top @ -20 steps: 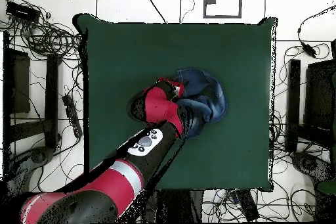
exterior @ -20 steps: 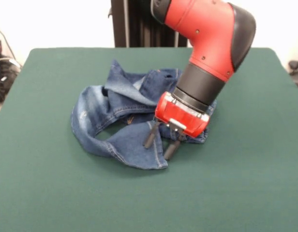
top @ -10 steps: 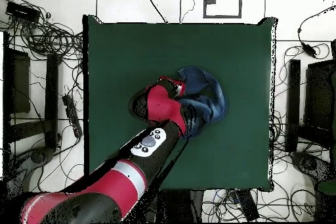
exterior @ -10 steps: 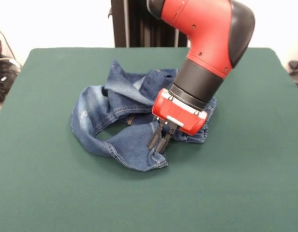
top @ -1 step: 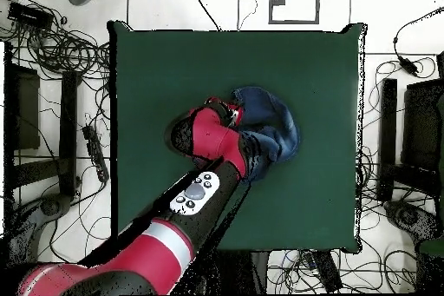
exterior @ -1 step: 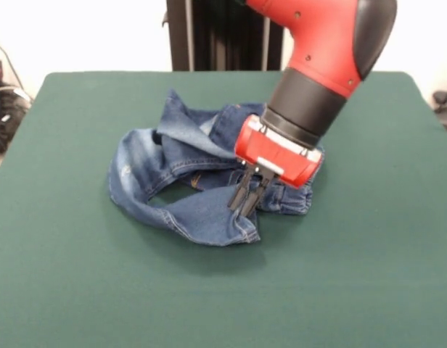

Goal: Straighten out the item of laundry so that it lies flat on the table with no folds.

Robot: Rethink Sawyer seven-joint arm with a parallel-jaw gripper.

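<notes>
The item of laundry (exterior @ -1 step: 176,177), a small pair of blue denim jeans, lies crumpled in a ring-shaped heap near the middle of the green table (exterior @ -1 step: 78,290). One leg curls round the near side, its hem lifted slightly. My gripper (exterior @ -1 step: 245,209) is shut on the jeans' fabric at that near hem, hanging from the red and black arm. In the overhead view the jeans (top @ -1 step: 273,132) show to the right of the red wrist, which hides the gripper itself. The table (top @ -1 step: 156,67) reaches well beyond the jeans on all sides.
Cables and black stands (top @ -1 step: 52,58) crowd the floor around the table in the overhead view. A dark pedestal (exterior @ -1 step: 209,36) rises behind the table's far edge.
The gripper went from open over the near hem to shut on it. It has since risen slightly, dragging the hem a little to the right.
</notes>
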